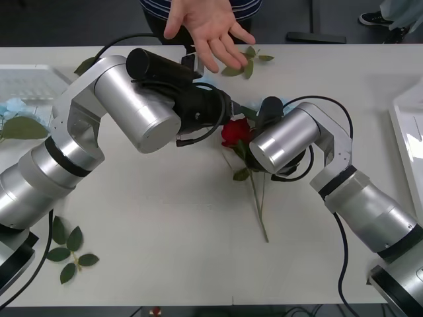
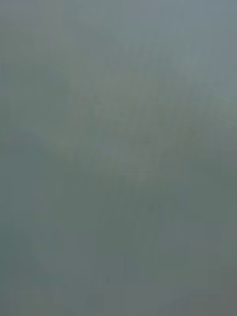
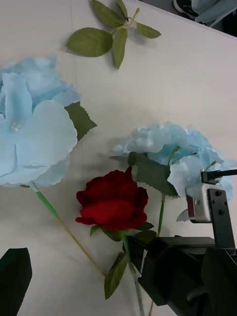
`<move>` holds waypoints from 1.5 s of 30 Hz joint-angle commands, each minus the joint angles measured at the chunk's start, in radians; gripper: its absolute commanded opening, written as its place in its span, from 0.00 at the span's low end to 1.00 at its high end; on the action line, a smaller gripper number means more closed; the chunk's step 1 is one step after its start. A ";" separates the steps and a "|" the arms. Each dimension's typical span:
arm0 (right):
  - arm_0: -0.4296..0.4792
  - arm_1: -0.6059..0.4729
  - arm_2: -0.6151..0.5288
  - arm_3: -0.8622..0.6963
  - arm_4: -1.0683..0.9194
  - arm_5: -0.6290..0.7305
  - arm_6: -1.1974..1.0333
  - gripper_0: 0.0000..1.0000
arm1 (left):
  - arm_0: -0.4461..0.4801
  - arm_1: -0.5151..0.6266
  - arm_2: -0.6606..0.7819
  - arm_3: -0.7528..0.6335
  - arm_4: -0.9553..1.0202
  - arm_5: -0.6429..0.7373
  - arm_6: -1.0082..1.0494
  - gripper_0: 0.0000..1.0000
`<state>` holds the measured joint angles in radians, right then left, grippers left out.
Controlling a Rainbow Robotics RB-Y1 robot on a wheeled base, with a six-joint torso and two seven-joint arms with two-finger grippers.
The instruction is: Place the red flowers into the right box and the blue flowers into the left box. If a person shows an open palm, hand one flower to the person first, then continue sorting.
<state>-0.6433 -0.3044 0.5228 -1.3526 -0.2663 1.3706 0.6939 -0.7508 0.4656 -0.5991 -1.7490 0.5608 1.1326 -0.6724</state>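
Both arms [image 1: 132,105] angled inward mid-table, wrists nearly meeting.

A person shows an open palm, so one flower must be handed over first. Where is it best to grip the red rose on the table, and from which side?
Probably on the bare stem below the leaves of the red rose, coming from above with fingers across it. The stem lies flat, running toward the robot, but that part is close to the right gripper and a blue flower's stem.
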 commanded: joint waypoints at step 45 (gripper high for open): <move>-0.107 -0.285 -0.250 -0.683 -0.205 0.535 0.085 0.00 | -0.030 -0.013 0.022 -0.027 0.005 0.003 -0.027 1.00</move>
<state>-0.7248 -0.5716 0.2906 -1.9426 -0.4574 1.8958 0.7114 -0.7508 0.4655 -0.5991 -1.7490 0.5608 1.1326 -0.6724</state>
